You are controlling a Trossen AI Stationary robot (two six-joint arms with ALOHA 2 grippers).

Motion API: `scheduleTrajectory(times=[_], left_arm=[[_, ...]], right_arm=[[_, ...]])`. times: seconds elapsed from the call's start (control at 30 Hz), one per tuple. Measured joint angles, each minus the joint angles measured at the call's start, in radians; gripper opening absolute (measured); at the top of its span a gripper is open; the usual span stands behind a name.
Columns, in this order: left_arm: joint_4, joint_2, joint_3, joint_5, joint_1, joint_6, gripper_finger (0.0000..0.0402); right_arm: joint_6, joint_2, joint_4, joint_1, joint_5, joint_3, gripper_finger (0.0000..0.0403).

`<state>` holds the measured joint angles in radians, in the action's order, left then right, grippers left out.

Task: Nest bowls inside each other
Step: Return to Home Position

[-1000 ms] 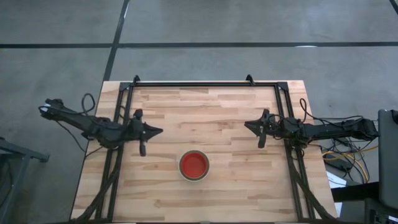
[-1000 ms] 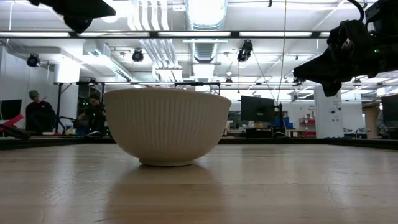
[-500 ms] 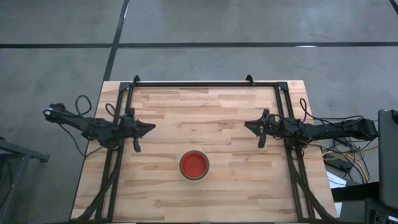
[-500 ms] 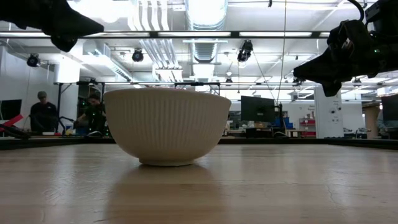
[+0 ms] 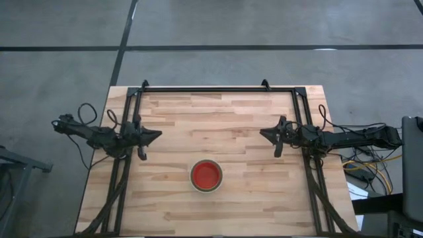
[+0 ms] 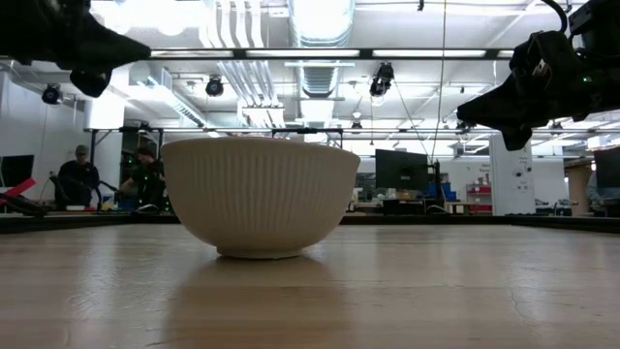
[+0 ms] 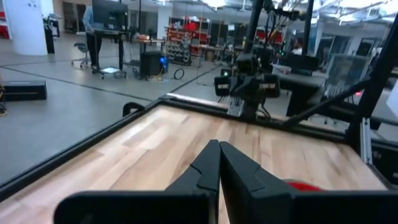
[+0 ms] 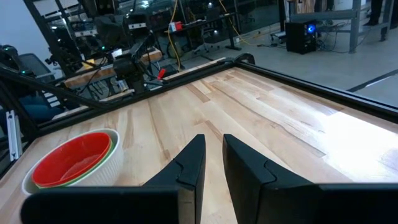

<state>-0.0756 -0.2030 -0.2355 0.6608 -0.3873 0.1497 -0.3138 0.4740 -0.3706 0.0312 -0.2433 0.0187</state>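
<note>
as the nest looks complete, only the arms' retreat remains. left gripper (image 7: 219,146), fingers pressed together and empty, hangs above the table (image 5: 218,112) well left of the bowl stack (image 5: 206,176). stack stands upright between both arms: red bowl (image 8: 71,160) innermost, green rim (image 8: 112,148) showing, whitish ribbed bowl (image 6: 260,199) outermost. right gripper (image 8: 212,138), a narrow slit open, empty, hangs well right of it. risk: an arm dipping low could clip the rim and slide the stack.
</note>
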Motion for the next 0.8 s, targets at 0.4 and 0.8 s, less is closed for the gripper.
scheduleTrajectory(times=[0.4,0.8], left_arm=[[0.035,0.017,0.086,-0.001,0.000,0.063,0.0010],[0.096,0.017,0.158,-0.001,0.000,0.053,0.0010]], right_arm=[[0.000,0.000,0.000,0.000,0.000,0.000,0.0054],[0.000,0.000,0.000,0.000,0.000,0.000,0.0054]])
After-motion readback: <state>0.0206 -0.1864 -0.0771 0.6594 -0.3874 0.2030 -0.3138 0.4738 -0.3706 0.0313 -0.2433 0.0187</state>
